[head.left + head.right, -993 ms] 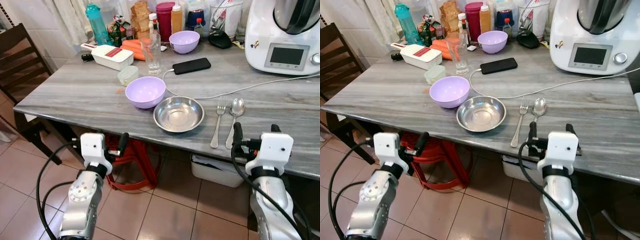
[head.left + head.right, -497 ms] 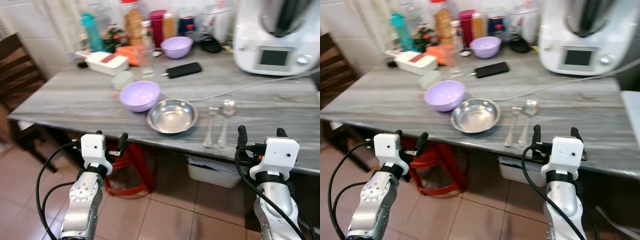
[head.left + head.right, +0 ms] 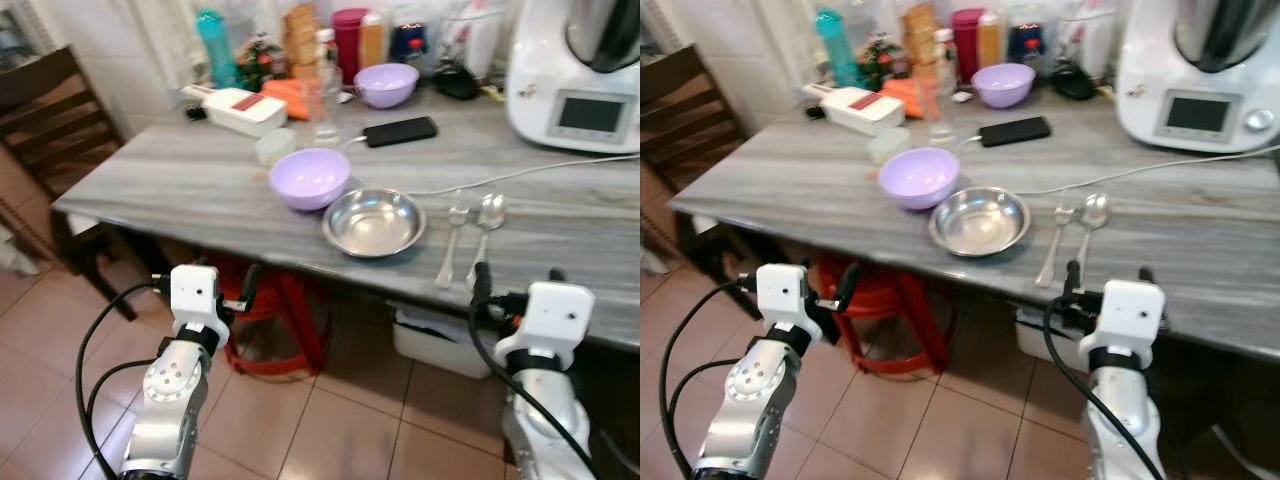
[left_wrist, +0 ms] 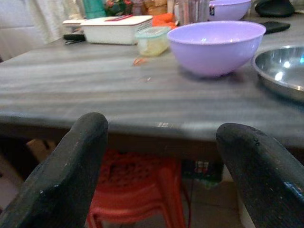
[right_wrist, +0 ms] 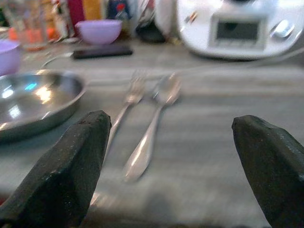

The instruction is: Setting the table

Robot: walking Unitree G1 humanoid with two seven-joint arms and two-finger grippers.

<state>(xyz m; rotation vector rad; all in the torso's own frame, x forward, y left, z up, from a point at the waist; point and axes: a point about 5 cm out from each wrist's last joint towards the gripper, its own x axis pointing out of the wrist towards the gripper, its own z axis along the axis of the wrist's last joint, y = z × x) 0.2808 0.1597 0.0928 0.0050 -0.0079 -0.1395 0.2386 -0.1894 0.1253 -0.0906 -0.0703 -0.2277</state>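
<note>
Left eye view: fork (image 3: pixel 453 235) and spoon (image 3: pixel 485 225) laid side by side near front edge of table (image 3: pixel 180 185), just right of steel bowl (image 3: pixel 374 222); purple bowl (image 3: pixel 309 179) touching steel bowl on its left. Right claw (image 3: pixel 512 290) held slightly above table height in front of edge, fingers spread, empty, lined up toward cutlery. Left claw (image 3: pixel 222 288) held slightly above table height in front of edge, fingers spread, empty. Step judged: base shifting, no pick under way. Next move judged: base shift continued, both claws empty.
</note>
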